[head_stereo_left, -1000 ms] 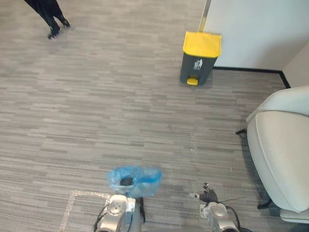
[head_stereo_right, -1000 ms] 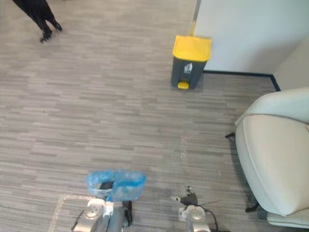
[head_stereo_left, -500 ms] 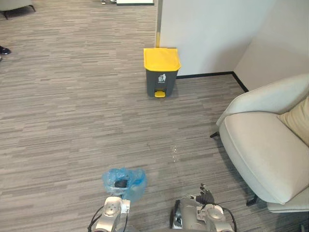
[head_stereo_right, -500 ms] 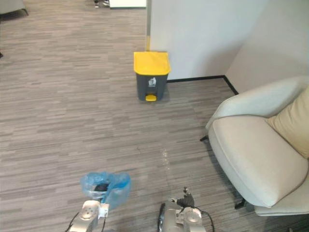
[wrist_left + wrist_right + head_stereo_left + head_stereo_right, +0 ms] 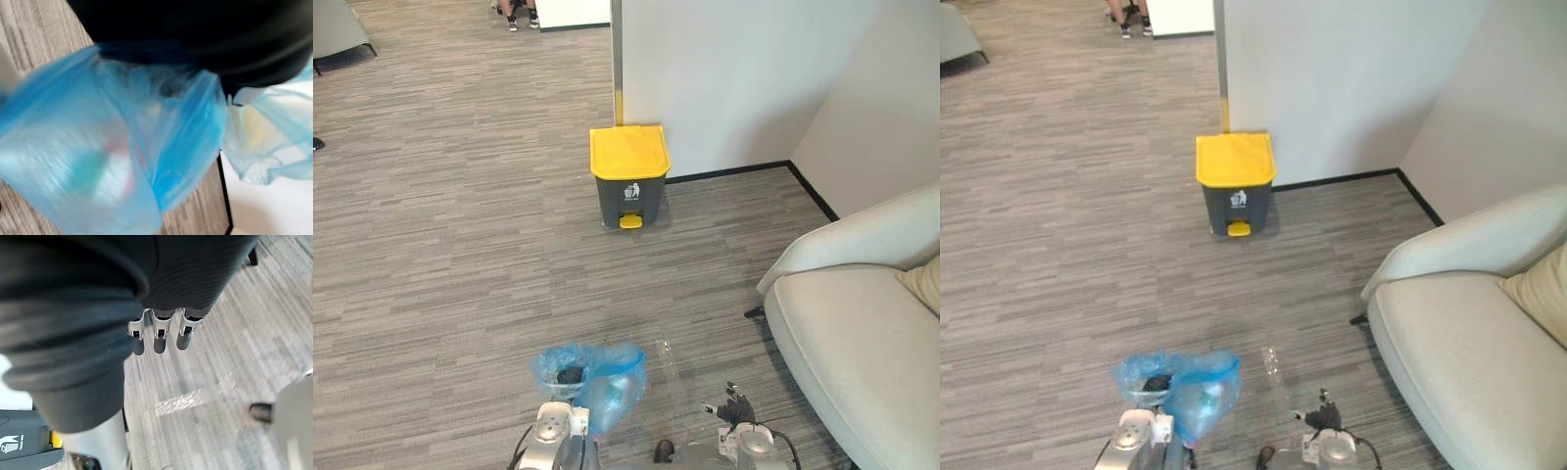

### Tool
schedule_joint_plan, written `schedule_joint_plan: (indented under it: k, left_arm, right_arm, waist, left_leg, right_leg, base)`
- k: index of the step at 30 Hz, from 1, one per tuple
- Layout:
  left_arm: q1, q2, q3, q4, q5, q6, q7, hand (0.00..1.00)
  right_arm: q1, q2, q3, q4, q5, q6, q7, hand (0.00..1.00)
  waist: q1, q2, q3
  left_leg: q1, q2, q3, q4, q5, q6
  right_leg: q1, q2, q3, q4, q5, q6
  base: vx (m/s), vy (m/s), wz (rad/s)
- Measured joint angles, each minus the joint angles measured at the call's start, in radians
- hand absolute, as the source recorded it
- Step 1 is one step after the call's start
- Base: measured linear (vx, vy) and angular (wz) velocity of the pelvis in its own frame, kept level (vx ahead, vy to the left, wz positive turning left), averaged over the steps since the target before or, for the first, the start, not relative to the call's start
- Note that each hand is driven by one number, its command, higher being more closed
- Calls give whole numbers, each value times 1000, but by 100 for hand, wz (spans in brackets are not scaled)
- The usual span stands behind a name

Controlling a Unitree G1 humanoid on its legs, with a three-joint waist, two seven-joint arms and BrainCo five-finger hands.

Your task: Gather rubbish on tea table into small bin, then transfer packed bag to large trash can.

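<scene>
I am carrying the blue rubbish bag [image 5: 590,377] at my left robot hand [image 5: 195,34], though the plastic is hiding the grip and I cannot tell how it is closed, while my right robot hand [image 5: 157,340] is hanging spread and empty. I am judging this the transfer step: next I am needing to reach the yellow-lidded trash can [image 5: 628,181] by the wall, well ahead, and open its shut lid. Only a shiny patch [image 5: 666,348] is lying on the floor between, the armchair [image 5: 862,343] sitting clear to my right.
</scene>
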Motion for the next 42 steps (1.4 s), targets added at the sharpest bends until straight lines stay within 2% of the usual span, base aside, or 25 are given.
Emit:
schedule_joint_plan:
  k: [1, 2, 4, 6, 8, 9, 10, 12, 13, 16, 17, 18, 19, 20, 22, 24, 26, 28, 30, 33, 35, 36, 39, 41, 42]
  left_arm:
    - [0, -4, 0, 10, 0, 0, 0, 100]
    - [-7, 3, 0, 34, 0, 0, 0, 100]
    - [-33, 27, -1, 43, 0, 1, 0, 100]
    - [-36, 31, -6, 49, 0, 1, 0, 100]
    - [-29, 33, -13, 58, 0, 1, -1, 100]
    - [-22, 36, -30, 58, 0, 1, -1, 100]
    - [-20, 45, -40, 63, 0, 2, -1, 100]
    - [-27, 60, -39, 66, 0, 2, 1, 100]
    - [-33, 67, -37, 70, 0, 2, 3, 100]
    - [-48, 68, -28, 73, -1, 2, 4, 100]
    - [-56, 71, -27, 73, -1, 2, 4, 100]
    - [-59, 77, -27, 73, -1, 1, 4, 100]
    - [-62, 80, -28, 74, 0, 0, 4, 100]
    - [-69, 70, -19, 95, 0, 2, 5, 100]
    - [-58, 50, -11, 97, 1, 2, 3, 100]
    - [-59, 37, -10, 96, 0, 2, 0, 100]
    - [-55, 24, -10, 74, 0, 3, -6, 100]
    - [-25, 9, -10, 12, 0, 2, -17, 100]
    - [-24, 3, -10, 0, 0, 2, -22, 100]
    - [-32, -4, -12, 0, 0, 2, -22, 100]
    - [-35, -5, -17, 5, 0, 2, -22, 100]
    - [-38, -4, -29, 16, 0, 1, -21, 100]
    - [-62, 43, -37, 46, 0, 2, -15, 100]
    - [-60, 56, -38, 63, 0, 3, -15, 100]
    - [-52, 59, -39, 73, 0, 5, -14, 100]
  right_arm:
    - [0, -10, 0, 9, -1, 0, 0, 0]
    - [-14, 1, 6, 39, -6, 4, 1, 0]
    - [-11, 17, 5, 38, -7, 4, 2, 0]
    - [-19, 16, -3, 38, -7, 4, 1, 0]
    - [-12, 19, -22, 38, -7, 4, 2, 0]
    - [4, 22, -27, 37, -8, 3, 2, 0]
    - [22, 29, -27, 36, -8, 3, 3, 0]
    - [27, 29, -27, 7, -7, 2, 6, 0]
    - [31, 30, -28, 5, -7, 1, 6, 0]
    - [13, 26, -29, 4, -7, 0, 6, 0]
    - [7, 26, -28, 7, -7, 0, 6, 0]
    - [10, 26, -28, 15, -7, 0, 6, 0]
    - [12, 25, -28, 33, -7, -1, 6, 0]
    - [4, 16, -40, 37, 0, -2, 7, 0]
    - [0, 11, -41, 35, -6, -1, 8, 0]
    - [2, 12, -46, 33, -6, 2, 10, 0]
    - [24, 10, -28, 22, -5, 4, 9, 0]
    - [46, 24, -7, -11, -4, 5, 9, 0]
    - [46, 32, -12, -13, -4, 5, 9, 0]
    - [38, 33, -28, -12, -4, 6, 8, 0]
    - [41, 22, -36, -6, -4, 7, 2, 0]
    - [51, 6, -40, -2, -4, 9, 1, 0]
    - [32, 27, -38, 40, -4, 19, 2, 0]
    - [17, 27, -40, 41, -5, 20, 3, 0]
    - [18, 25, -45, 41, -5, 20, 3, 0]
  waist:
    - [11, 13, -7]
    - [20, -11, -7]
    - [15, -53, -13]
    - [16, -54, -12]
    - [15, -47, -11]
    - [14, -47, -12]
    - [12, -43, -9]
    - [5, -47, -10]
    - [-9, -47, -7]
    - [-28, -39, -2]
    - [-32, -40, 0]
    - [-38, -48, -4]
    - [-42, -64, -1]
    - [-47, -56, 2]
    - [-39, -20, -4]
    - [-41, -12, -1]
    - [-38, -16, 7]
    - [-20, -26, 7]
    - [-16, -41, 1]
    - [-10, -53, 2]
    - [-10, -44, 0]
    - [-10, -11, -11]
    - [-6, -64, -18]
    - [5, -58, -15]
    - [7, -47, -12]
  left_leg:
    - [8, -3, -13, -30, 114, 0]
    - [32, -35, 3, -26, 130, 49]
    - [33, -85, 15, -8, 78, 84]
    - [55, -106, 25, 3, 32, 100]
    - [139, -126, 24, -18, -12, 113]
    - [195, -138, 17, -46, -42, 111]
    - [247, -150, -1, -58, -72, 101]
    - [301, -156, -10, -65, -82, 113]
    - [346, -153, -30, -77, -94, 116]
    - [394, -132, -58, -111, -111, 112]
    - [410, -125, -71, -120, -119, 104]
    - [423, -130, -89, -141, -131, 89]
    - [446, -143, -112, -147, -146, 82]
    - [475, -128, -137, -144, -175, 68]
    - [479, -92, -140, -115, -183, 55]
    - [429, -65, -133, 39, -200, 25]
    - [281, 0, -94, 445, -175, -25]
    - [143, 99, 8, 716, -197, 7]
    - [85, 119, 52, 645, -209, 25]
    - [24, 92, 69, 383, -194, 21]
    - [13, 64, 41, 151, -77, 20]
    - [20, 59, 4, 62, 83, 5]
    - [43, -11, 37, 56, 39, 41]
    - [63, -23, 66, 96, -27, 55]
    - [100, -26, 85, 99, -66, 63]
  right_leg:
    - [9, 4, 21, -7, -10, 18]
    - [37, -24, 49, -22, -14, 40]
    - [57, -75, 48, -31, 0, 64]
    - [52, -98, 58, 25, 18, 98]
    - [-4, -123, 91, 256, 31, 129]
    - [-80, -142, 106, 454, 67, 187]
    - [-174, -149, 110, 679, 46, 176]
    - [-263, -142, 89, 780, -10, 151]
    - [-315, -127, 42, 751, -52, 119]
    - [-399, -70, -15, 536, -56, 83]
    - [-412, -38, -10, 381, -11, 75]
    - [-403, -13, 10, 200, 80, 69]
    - [-398, -10, 38, 141, 161, 47]
    - [-391, 10, 56, 180, 198, 15]
    - [-383, 26, 29, 202, 138, 0]
    - [-343, 39, 2, 204, 96, -17]
    - [-235, 51, -18, 154, 61, -31]
    - [-123, 59, -19, 124, 13, -50]
    - [-73, 42, -11, 88, 10, -46]
    - [-21, -4, -1, 47, 5, -15]
    - [11, -25, 6, 30, -19, 32]
    - [26, -19, 11, 31, -43, 73]
    - [29, -89, 65, 15, -24, 108]
    - [16, -114, 104, 88, -11, 131]
    - [-18, -124, 130, 211, -6, 141]
  base:
    - [462, 250, -51]
    - [453, 219, -23]
    - [433, 192, 12]
    - [373, 198, -3]
    - [347, 197, -10]
    - [346, 165, 10]
    - [427, 167, 18]
    - [418, 83, 37]
    - [379, 12, 43]
    - [372, -44, 38]
    - [370, -110, 45]
    - [381, -124, 57]
    - [413, -160, 57]
    - [439, -161, 34]
    - [449, -155, 20]
    - [463, -166, 35]
    - [405, -141, 29]
    - [433, -75, -5]
    - [380, -7, -15]
    - [333, 81, -20]
    - [387, 223, -7]
    - [343, 269, 2]
    - [349, 277, -10]
    - [264, 236, -45]
    - [188, 200, -41]
